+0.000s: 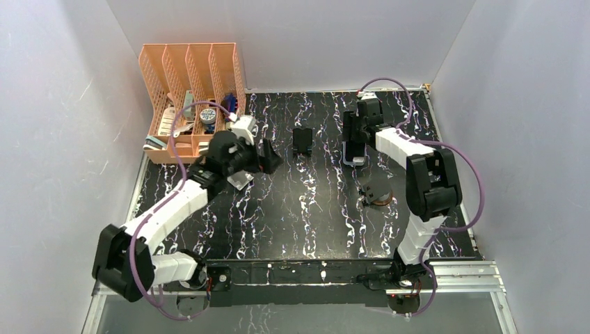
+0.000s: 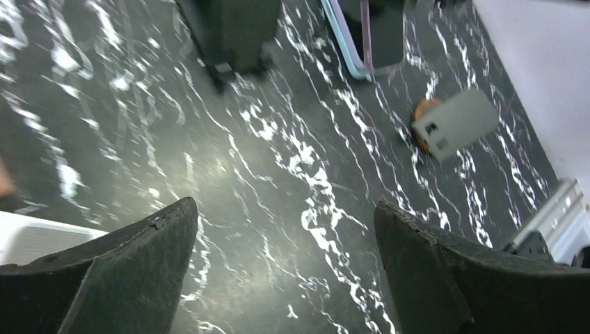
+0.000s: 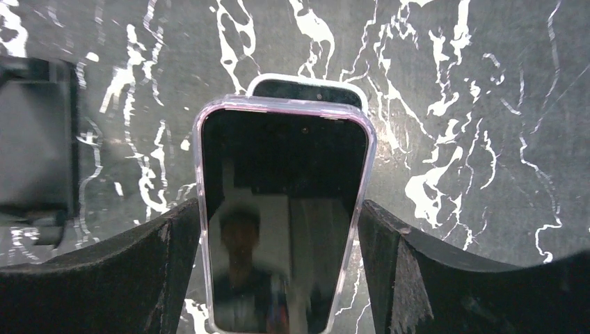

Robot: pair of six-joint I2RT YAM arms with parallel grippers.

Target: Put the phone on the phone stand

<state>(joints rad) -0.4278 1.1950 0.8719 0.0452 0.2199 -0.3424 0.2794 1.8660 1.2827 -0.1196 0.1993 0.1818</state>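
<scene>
The right tool [image 3: 278,212] is clamped on the phone [image 3: 282,167] by its long edges. The phone's long axis runs along the fingers, its top end pointing away from the wrist. The stand [image 1: 302,140] sits near on its left. The left tool [image 2: 285,212] hangs apart, empty.

Phone [image 3: 284,209] bottom past frame edge

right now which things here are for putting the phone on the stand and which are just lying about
for the job:
phone
phone stand
right pincer, closed on the phone's sides

lying about:
orange file rack
second phone peeking out behind the first
grey box on a brown disc
left pincer, open and empty
</scene>
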